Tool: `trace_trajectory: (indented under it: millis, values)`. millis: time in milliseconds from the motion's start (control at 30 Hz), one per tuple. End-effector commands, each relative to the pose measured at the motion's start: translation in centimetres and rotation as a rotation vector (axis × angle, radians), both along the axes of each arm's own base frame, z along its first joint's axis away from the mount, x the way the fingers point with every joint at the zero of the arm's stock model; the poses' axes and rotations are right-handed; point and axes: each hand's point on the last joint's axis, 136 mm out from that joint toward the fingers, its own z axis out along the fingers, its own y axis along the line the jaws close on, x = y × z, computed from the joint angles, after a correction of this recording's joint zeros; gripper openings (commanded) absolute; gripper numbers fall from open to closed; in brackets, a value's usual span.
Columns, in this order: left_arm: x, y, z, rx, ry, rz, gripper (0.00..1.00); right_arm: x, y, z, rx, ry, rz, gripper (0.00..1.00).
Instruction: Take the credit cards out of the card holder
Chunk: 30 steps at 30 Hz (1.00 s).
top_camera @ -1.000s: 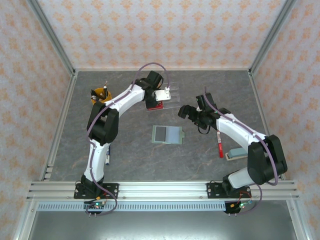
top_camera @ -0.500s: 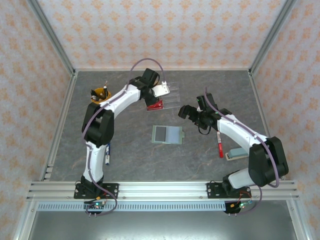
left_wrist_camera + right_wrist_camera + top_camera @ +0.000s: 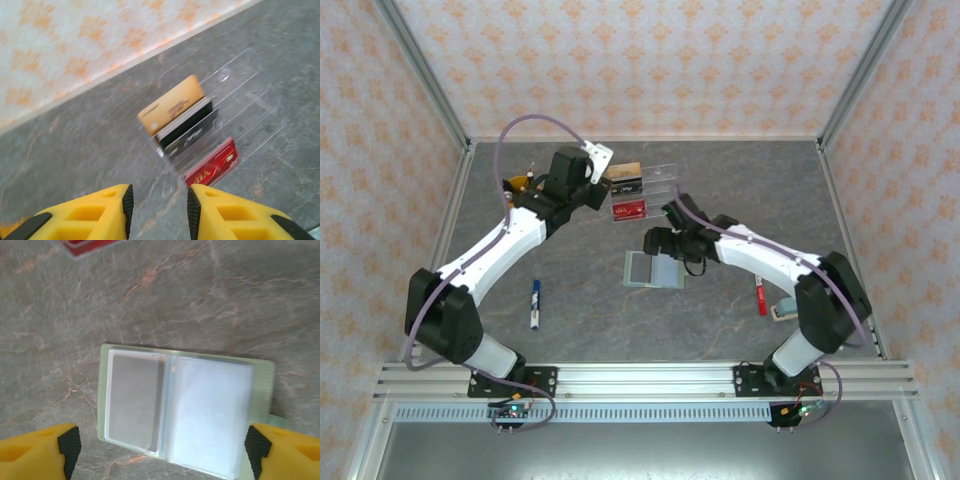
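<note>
Right wrist view: the sage-green card holder [image 3: 185, 412] lies open and flat on the grey stone-patterned table [image 3: 225, 300], its left pocket grey and its right pocket pale blue. It sits directly beneath the right gripper [image 3: 161, 444], whose two yellow fingers [image 3: 35, 447] are spread wide and touch nothing. In the top external view the holder [image 3: 655, 269] is at mid-table, just on the near side of that gripper [image 3: 660, 240]. Beyond it stands a clear acrylic tray [image 3: 665, 185]. In the left wrist view the tan-orange card [image 3: 172, 105] and the black card [image 3: 192, 134] lean on edge close together, with the red card [image 3: 212, 162] a little apart. The left gripper [image 3: 160, 205] hovers near the tray, its jaws parted and empty. A blue marker [image 3: 534, 303] and a red pen [image 3: 761, 298] lie well apart, toward opposite sides.
</note>
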Motion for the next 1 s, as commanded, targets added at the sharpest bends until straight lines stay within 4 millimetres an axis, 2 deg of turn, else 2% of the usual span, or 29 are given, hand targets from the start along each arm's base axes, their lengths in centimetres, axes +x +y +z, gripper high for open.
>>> trace_trajectory:
  millis: [0, 100, 200, 333, 400, 433, 633, 967]
  values:
    - [-0.9, 4.1, 0.6, -0.126, -0.031, 0.282, 0.43, -0.5, 0.0, -1.5, -0.158, 0.011, 0.014, 0.82]
    - [-2.6, 6.6, -0.4, -0.162, -0.029, 0.409, 0.49, -0.7, 0.6, -2.8, -0.232, 0.03, 0.02, 0.78]
    - [-4.3, 9.7, -1.5, -0.171, -0.044, 0.581, 0.72, -0.5, 1.0, -3.8, -0.263, 0.055, 0.022, 0.76]
    - [-5.6, 10.9, -3.1, -0.203, 0.003, 0.634, 0.82, -0.3, 1.2, -4.9, -0.295, 0.079, 0.026, 0.74]
    - [-6.6, 12.3, -4.1, -0.214, 0.056, 0.744, 1.0, -0.2, 1.2, -5.2, -0.31, 0.084, 0.03, 0.72]
    - [-6.7, 12.4, -4.4, -0.207, 0.087, 0.746, 1.0, -0.2, 1.1, -5.3, -0.318, 0.085, 0.032, 0.72]
    - [-6.8, 10.2, -7.0, -0.278, 0.209, 0.677, 1.0, 0.1, 1.0, -6.4, -0.348, 0.1, 0.033, 0.7]
    - [-7.2, 3.5, -12.4, -0.517, 0.489, 0.506, 0.99, -0.1, -0.5, -8.2, -0.368, 0.151, 0.01, 0.59]
